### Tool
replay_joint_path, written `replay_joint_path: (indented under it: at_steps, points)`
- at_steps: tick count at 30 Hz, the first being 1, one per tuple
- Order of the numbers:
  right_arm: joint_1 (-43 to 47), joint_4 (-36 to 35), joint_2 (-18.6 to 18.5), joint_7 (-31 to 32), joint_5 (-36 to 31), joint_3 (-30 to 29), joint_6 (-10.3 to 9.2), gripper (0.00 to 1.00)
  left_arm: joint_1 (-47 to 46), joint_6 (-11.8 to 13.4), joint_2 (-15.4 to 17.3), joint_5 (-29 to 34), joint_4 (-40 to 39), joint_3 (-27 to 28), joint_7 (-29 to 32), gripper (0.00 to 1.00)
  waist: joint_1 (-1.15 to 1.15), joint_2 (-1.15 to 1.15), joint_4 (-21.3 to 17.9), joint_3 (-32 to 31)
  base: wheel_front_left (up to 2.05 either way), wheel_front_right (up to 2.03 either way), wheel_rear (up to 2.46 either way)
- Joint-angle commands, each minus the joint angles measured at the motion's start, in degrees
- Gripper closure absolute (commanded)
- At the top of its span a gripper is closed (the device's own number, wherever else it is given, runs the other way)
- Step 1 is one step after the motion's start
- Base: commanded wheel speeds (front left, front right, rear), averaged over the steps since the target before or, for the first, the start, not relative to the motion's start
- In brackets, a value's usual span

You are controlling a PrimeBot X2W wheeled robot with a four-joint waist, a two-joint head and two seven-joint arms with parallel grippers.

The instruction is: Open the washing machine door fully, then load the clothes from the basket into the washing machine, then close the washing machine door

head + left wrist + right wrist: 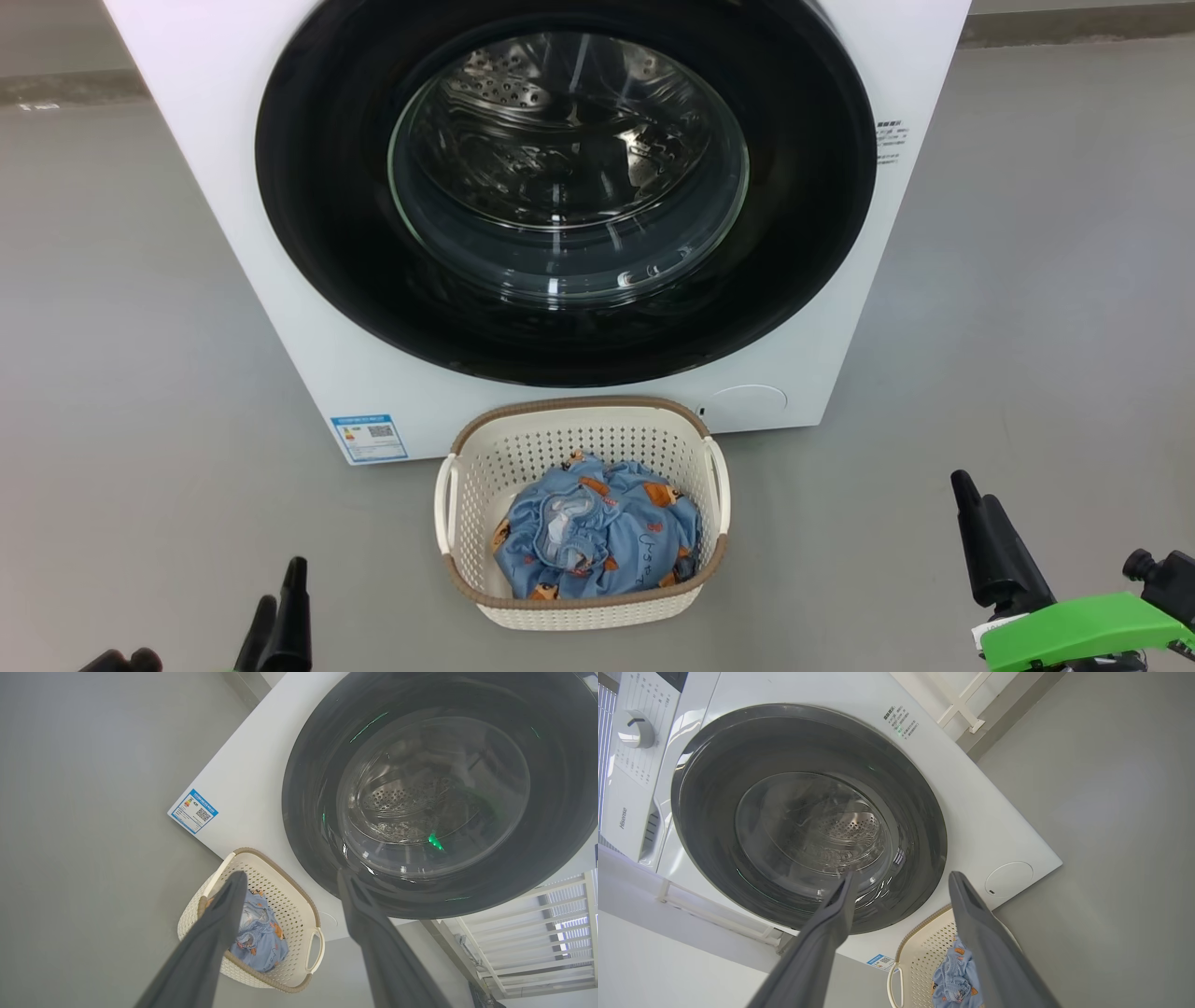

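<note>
Nothing of the task looked done at this moment. The door [565, 177] sat flush against the front of the washer [233, 308], taking up the upper middle of the head view, its glass bowl showing the steel drum behind it. No gap showed at its edge in any of the three views, so I judged it shut. The opening was therefore the first step left, with the loading and the closing after it.

The clothes [597, 537] lay bunched in the basket [560, 448], a blue bundle with bear prints and a pale lining turned up on top. The basket stood on the grey floor [140, 373] at the lower centre of the head view, just in front of the washer and below the door (its far rim near the white front, though I could not tell whether the two touched).

The left gripper [290, 873] had its two dark fingers spread wide, with nothing between them and nothing touched; in its wrist view the fingers framed the basket's corner and the door's lower edge from well apart. The right gripper [902, 875] was spread just as wide and equally empty, its fingers pointing toward the door's lower rim without reaching it. In the head view both hung low, at the bottom corners, clear of basket and washer.
</note>
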Motion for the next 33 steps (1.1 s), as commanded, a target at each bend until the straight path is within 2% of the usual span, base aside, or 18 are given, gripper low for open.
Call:
replay_joint_path:
  at_steps: [1, 18, 33]
  points:
    - [-0.93, -1.91, -0.97, -0.61, -1.90, 0.85, 0.04, 0.00, -0.77, -0.17, 0.96, 1.76, -1.74, 0.75, -0.70, 0.00, 0.00, 0.00, 0.02, -0.03, 0.00, 0.00, 0.00]
    - [0.09, -0.23, -2.03, -3.45, -15.26, 1.42, 0.05, 0.00, 0.35, -0.60, 1.41, 15.48, -2.51, 1.46, -3.57, 0.00, 0.00, 0.00, -0.10, 0.05, 0.00, 0.00, 0.00]
    - [0.24, -0.02, -2.56, -5.97, -26.35, 2.26, 0.06, 0.00, 1.02, 1.04, 2.67, 28.02, -4.16, 0.81, -6.10, 0.00, -0.01, 0.00, -0.21, 0.28, 0.00, 0.00, 0.00]
